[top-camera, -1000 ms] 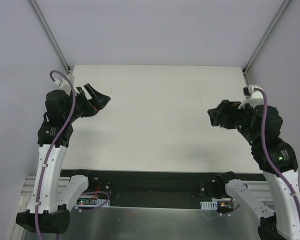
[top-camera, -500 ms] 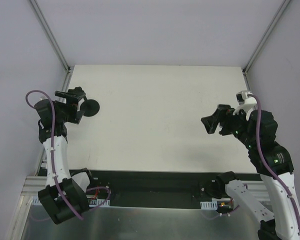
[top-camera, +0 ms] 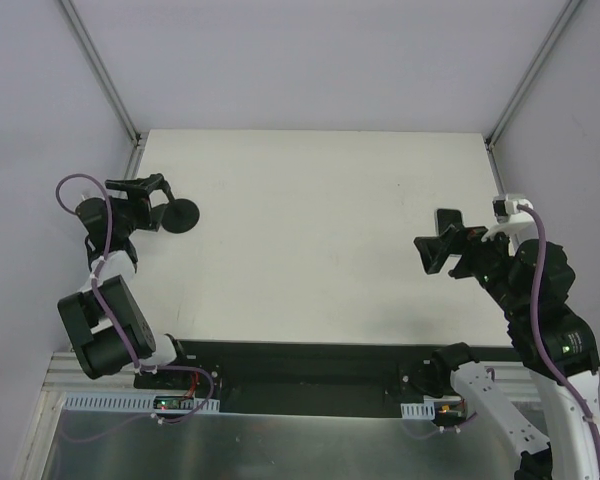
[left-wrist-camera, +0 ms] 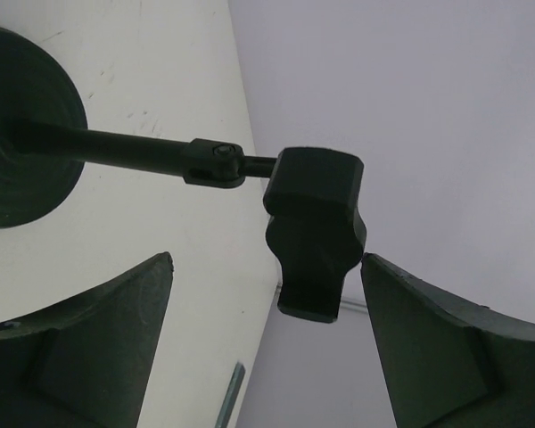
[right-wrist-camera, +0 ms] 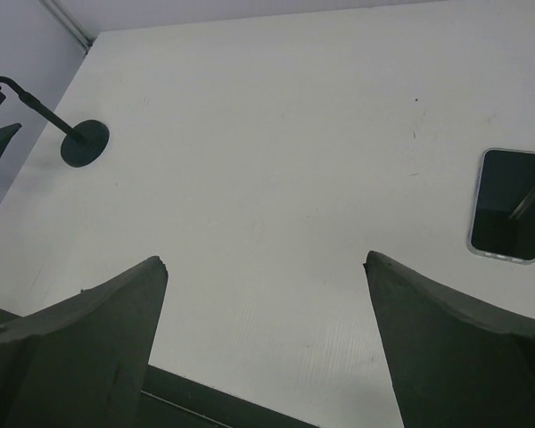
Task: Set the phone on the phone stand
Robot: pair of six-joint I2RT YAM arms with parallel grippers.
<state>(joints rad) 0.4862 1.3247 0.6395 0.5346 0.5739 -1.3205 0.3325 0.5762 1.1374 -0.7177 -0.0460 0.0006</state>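
One phone (right-wrist-camera: 508, 204), in both the right wrist and top views

The left arm (top-camera: 98, 300) is showing white link shells between bulky black joint housings, with a purple cable (top-camera: 75, 185) trailing off the wrist. The right arm (top-camera: 540, 310) is wearing the same white and black, a purple cable (top-camera: 540, 260) plugging into a white connector (top-camera: 510, 205). Up close, the claw fingers (right-wrist-camera: 80, 348) are reading as dark, matte, wedge-shaped blades.

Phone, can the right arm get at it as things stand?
Probably yes: the phone lies flat on bare table ahead of the open right hand, and nothing shows between them.
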